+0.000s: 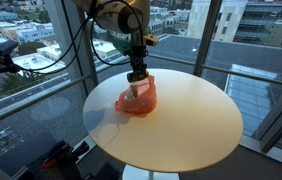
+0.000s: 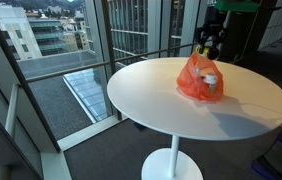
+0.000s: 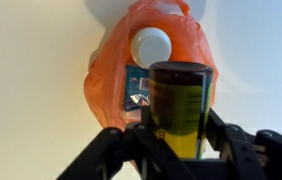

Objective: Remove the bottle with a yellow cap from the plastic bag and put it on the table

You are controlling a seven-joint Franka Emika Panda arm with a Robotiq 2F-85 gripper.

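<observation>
- Lying off-centre on the round table (image 1: 186, 135), the orange plastic bag (image 1: 138, 100) is being ringed by bare tabletop, with the rim well apart from it all round.
- Window glass is being shown beyond the table edge in both exterior views.
- The bottle (image 3: 181, 95), dark with yellow toward the fingers, is being clamped by the part-closed gripper (image 3: 181, 150) at the bag's top.
- A white-capped container (image 3: 151, 45) is being shown inside the bag.
</observation>
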